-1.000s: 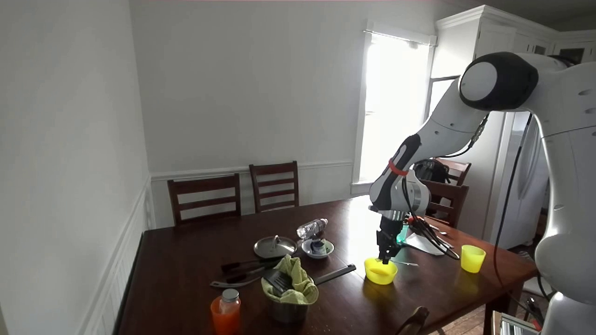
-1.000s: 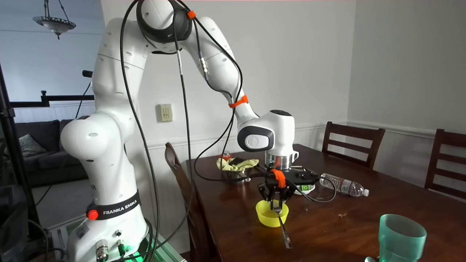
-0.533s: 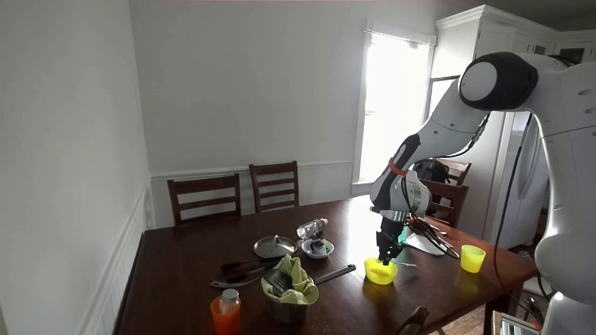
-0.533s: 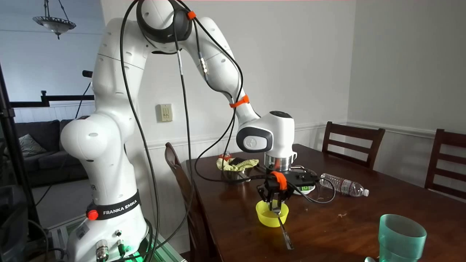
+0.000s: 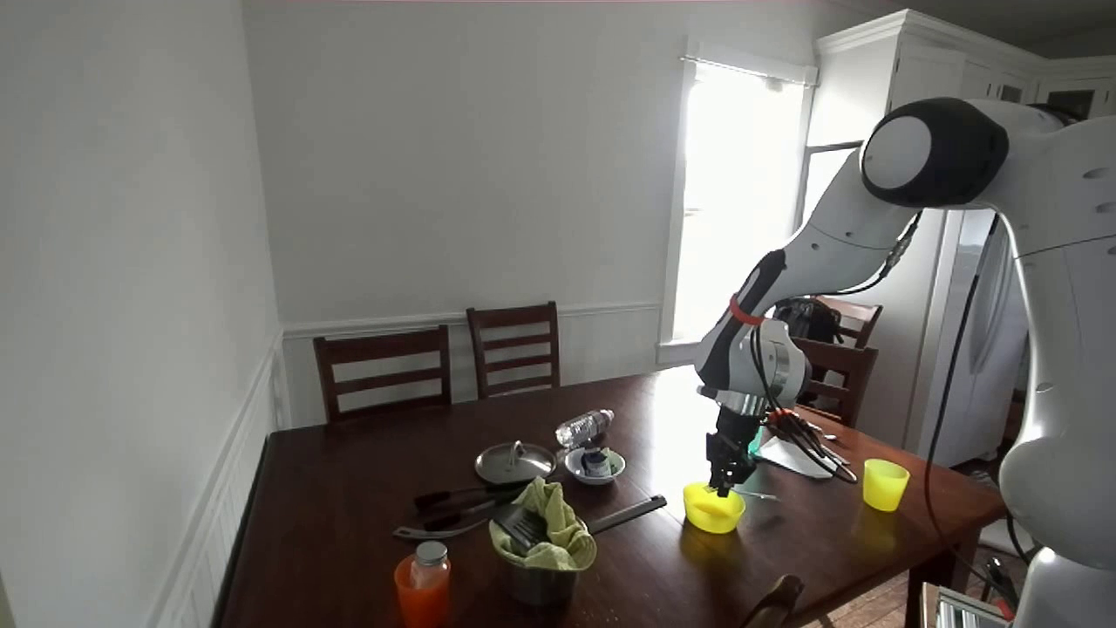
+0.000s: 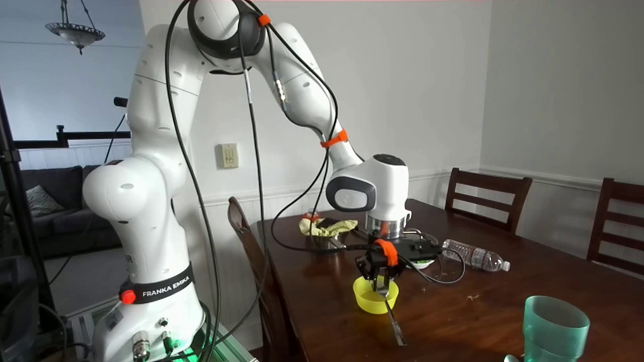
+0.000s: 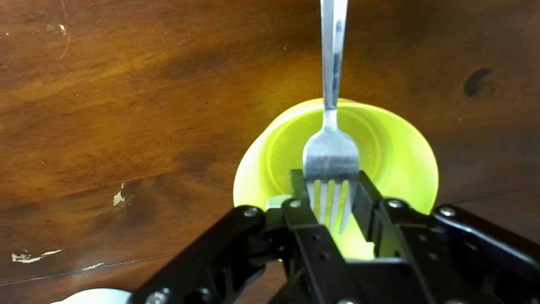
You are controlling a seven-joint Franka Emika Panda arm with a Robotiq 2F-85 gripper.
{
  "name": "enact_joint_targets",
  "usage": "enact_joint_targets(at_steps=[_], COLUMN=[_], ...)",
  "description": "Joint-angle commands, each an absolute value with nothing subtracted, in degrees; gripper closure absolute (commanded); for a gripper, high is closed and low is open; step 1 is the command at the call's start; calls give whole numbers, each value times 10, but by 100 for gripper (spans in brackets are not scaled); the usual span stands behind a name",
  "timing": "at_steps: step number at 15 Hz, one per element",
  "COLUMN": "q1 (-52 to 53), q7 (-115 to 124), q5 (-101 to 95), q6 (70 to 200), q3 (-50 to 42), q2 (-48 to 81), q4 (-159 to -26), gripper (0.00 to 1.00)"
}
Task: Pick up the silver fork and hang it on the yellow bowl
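Observation:
The yellow bowl stands upright on the table under my gripper. It also shows in the other views. My gripper is shut on the head of the silver fork, one finger on each side of the tines. The fork's tines point back toward the gripper, over the bowl. Its neck crosses the bowl's rim, and its handle slopes down and outward past the bowl. I cannot tell whether the neck touches the rim. The bowl's near part is hidden by the fingers in the wrist view.
A pot with a green cloth, an orange cup, a lid, a white bowl and a plastic bottle stand or lie on the table. A teal cup and a yellow cup stand elsewhere on it.
The gripper and fork have shifted very slightly, with the handle's end a little lower. The grip on the fork and the bowl's place look the same.

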State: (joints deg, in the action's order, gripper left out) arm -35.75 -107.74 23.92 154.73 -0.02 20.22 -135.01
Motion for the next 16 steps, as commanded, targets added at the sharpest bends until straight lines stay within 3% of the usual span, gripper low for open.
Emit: enact_joint_targets(at_steps=[1,5,7,10,12,14,16], q1=[-385,-384,-381,-377,-376,-374,-373], q7=[-1145,-1173,-1175,-1175,-1174,-1172,-1170], q5=[298,323,328,334,336,336,335], q6=[1536,1526,1522,1518,1519,1520,1520], q3=[17,11,7,4,3,3,2], q2=[196,198,198,194,193,194,194], q4=[-1357,-1356,-1355,-1356,-1356,-1354,-1353], gripper=[92,92,86,92,70,63,62])
